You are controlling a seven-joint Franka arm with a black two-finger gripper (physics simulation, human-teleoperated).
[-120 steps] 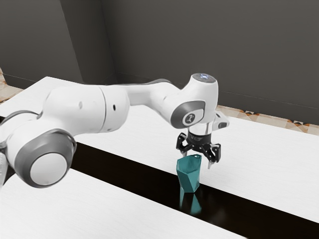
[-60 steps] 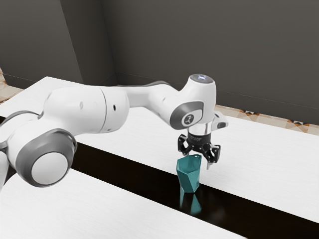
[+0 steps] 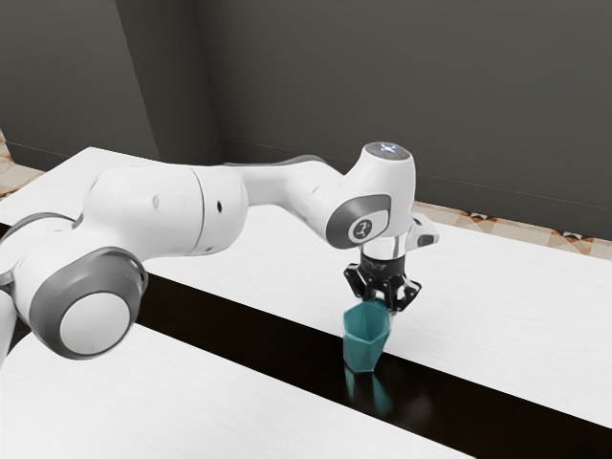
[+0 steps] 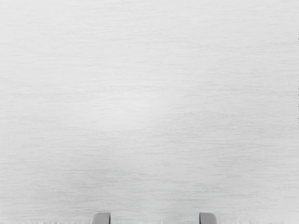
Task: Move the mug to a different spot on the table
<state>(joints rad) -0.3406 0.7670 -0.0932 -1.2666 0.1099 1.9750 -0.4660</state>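
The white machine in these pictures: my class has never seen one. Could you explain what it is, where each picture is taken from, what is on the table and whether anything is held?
It is a robot arm with a black gripper at its end, drawn by a computer simulation. The wide picture comes from a camera beside the arm. The pale picture comes from a camera on the arm's hand, looking down at the white table. On it stands a teal mug, upright on a dark strip. The gripper is right at the mug's rim; whether it has hold of the mug cannot be told.
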